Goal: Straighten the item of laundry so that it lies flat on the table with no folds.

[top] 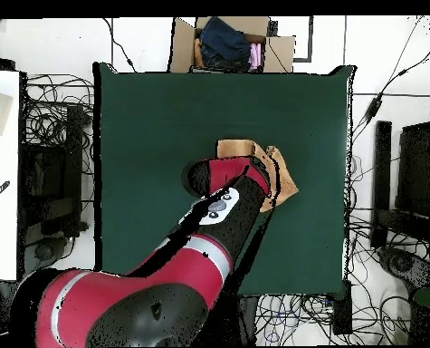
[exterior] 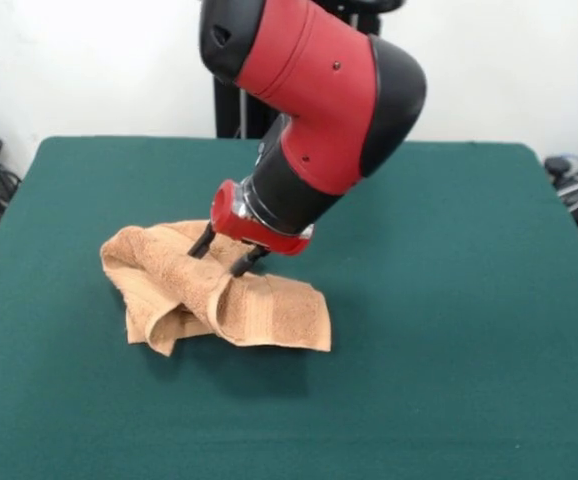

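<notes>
The orange-tan towel [exterior: 219, 290] lies crumpled on the green table [exterior: 449, 300], left of centre, with several folds and a raised ridge in its middle. My gripper [exterior: 225, 255] comes down on its top. The two black fingers [exterior: 201, 245] stand apart, one on each side of the ridge, with their tips touching the cloth. In the overhead view the arm [top: 223, 213] covers part of the towel [top: 238, 148]. Its top and right side show there, and the gripper's fingers are hidden.
A cardboard box [top: 184, 45] holding dark clothes stands beyond the table's far edge in the overhead view. Cables and dark equipment [top: 51, 181] lie on the floor on both sides. The green top [top: 155, 118] is far larger than the towel.
</notes>
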Robot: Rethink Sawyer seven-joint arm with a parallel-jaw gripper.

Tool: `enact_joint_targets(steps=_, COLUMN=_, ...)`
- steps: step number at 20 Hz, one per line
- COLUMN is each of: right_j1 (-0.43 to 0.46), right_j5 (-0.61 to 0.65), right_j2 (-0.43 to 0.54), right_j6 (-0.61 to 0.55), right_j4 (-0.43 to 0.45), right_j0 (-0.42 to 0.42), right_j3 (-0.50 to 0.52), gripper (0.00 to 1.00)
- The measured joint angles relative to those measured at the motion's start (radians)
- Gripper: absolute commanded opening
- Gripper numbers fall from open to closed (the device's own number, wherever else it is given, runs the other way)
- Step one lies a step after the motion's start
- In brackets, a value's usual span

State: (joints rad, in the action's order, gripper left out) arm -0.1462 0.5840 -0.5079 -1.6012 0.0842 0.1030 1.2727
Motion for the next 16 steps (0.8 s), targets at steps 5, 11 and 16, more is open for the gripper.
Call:
enact_joint_targets(steps=5, right_j1=-0.016, right_j5=0.001, right_j2=0.020, right_j6=0.000, right_j4=0.000, right_j0=-0.017, right_j3=0.000, gripper=1.00)
enact_joint_targets(steps=11, right_j1=-0.034, right_j5=0.026, right_j2=0.039, right_j6=0.000, right_j4=0.000, right_j0=-0.036, right_j3=-0.003, gripper=1.00)
enact_joint_targets(steps=16, right_j1=-0.039, right_j5=0.043, right_j2=0.047, right_j6=0.000, right_j4=0.000, right_j0=-0.046, right_j3=-0.013, gripper=1.00)
